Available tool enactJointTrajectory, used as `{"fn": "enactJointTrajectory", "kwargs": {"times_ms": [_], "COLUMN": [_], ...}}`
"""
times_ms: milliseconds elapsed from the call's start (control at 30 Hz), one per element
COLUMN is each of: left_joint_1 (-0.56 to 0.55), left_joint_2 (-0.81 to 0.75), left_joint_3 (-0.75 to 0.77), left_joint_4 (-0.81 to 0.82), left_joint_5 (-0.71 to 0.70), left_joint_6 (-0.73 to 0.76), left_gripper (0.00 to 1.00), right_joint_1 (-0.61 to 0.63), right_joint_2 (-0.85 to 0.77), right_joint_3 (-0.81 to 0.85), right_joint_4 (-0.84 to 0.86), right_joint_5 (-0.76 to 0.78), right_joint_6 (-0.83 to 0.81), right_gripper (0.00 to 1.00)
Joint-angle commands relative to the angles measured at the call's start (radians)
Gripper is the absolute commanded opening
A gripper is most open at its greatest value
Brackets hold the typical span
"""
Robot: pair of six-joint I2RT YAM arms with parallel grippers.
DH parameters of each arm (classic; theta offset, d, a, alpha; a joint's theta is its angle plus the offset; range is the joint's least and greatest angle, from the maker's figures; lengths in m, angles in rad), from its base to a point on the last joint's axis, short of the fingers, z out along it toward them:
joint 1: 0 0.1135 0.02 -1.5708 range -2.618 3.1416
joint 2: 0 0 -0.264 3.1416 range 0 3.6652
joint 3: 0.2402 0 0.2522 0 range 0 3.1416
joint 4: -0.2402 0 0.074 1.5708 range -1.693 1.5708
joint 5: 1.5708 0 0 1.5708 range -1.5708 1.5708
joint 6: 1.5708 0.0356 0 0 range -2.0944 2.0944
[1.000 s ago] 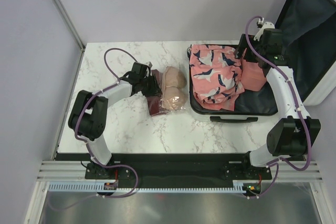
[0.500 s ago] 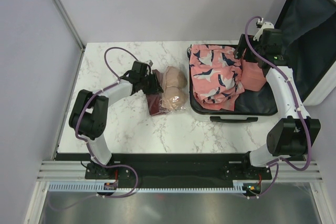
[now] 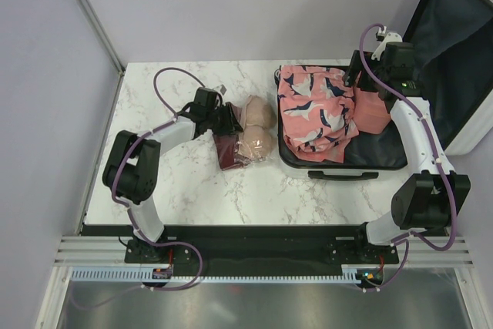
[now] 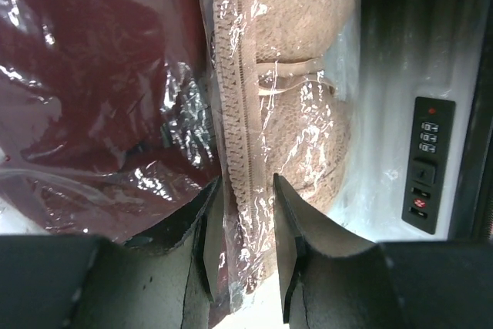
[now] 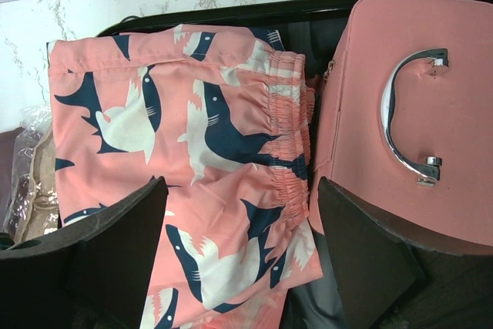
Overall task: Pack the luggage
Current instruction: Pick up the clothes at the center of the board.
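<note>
About to pinch the bagged beige bra (image 4: 293,75) with the left gripper (image 4: 245,263); holding the right gripper (image 5: 239,190) wide open above the shark shorts (image 5: 200,144) in the luggage (image 3: 383,150)

**Table** (image 3: 192,182): smooth, faintly glossy white marble-look top with grey veining.
**Luggage** (image 3: 454,44): matt dark woven fabric lining. The outer shell is smooth hard plastic with a soft sheen and carries a black plastic combination lock (image 4: 427,163).
**Shorts** (image 5: 208,152): thin matt pink printed cloth with a gathered elastic waistband.
**Pink case** (image 5: 462,190): smooth matt covering, with a handle (image 5: 387,117) of bright polished metal.
**Beige lace garment** (image 4: 300,59) and **dark red garment** (image 4: 92,90): each under clear, crinkled, glossy plastic film.
**Fingers** (image 4: 308,252) of the left hand (image 4: 246,190): matt black plastic.
</note>
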Motion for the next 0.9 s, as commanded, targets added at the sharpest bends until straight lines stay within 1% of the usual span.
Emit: {"fn": "enactJointTrajectory", "kwargs": {"times_ms": [0, 400, 433, 567, 600, 733, 800, 867], "left_joint_1": [-0.011, -0.017, -0.018, -0.026, -0.028, -0.029, -0.029, -0.028], "left_joint_2": [0.013, 0.084, 0.091, 0.082, 0.073, -0.020, -0.082, -0.120], "left_joint_3": [0.038, 0.075, 0.079, 0.093, 0.094, 0.090, 0.088, 0.078], "left_joint_4": [0.068, 0.065, 0.065, 0.095, 0.092, 0.108, 0.114, 0.125], "left_joint_5": [0.046, 0.046, 0.051, 0.078, 0.065, 0.037, 0.049, 0.065], "left_joint_6": [-0.030, -0.004, -0.004, 0.005, 0.008, 0.039, 0.066, 0.106], "left_gripper": [0.39, 0.37, 0.35, 0.09, 0.02, 0.02, 0.02, 0.02], "right_joint_1": [0.006, 0.008, 0.008, 0.010, 0.013, 0.017, 0.017, 0.023], "right_joint_2": [-0.010, -0.019, -0.019, -0.022, -0.022, -0.017, 0.005, 0.033], "right_joint_3": [-0.001, -0.002, -0.002, -0.004, -0.002, 0.008, 0.030, 0.059], "right_joint_4": [0.006, 0.001, 0.000, -0.003, -0.005, -0.006, -0.006, -0.006], "right_joint_5": [0.004, 0.004, 0.004, -0.004, -0.008, -0.082, -0.221, -0.319], "right_joint_6": [-0.003, -0.009, -0.009, -0.006, -0.006, -0.017, -0.027, -0.029], "right_gripper": [0.87, 0.87, 0.87, 0.87, 0.87, 0.87, 0.87, 0.87]}}
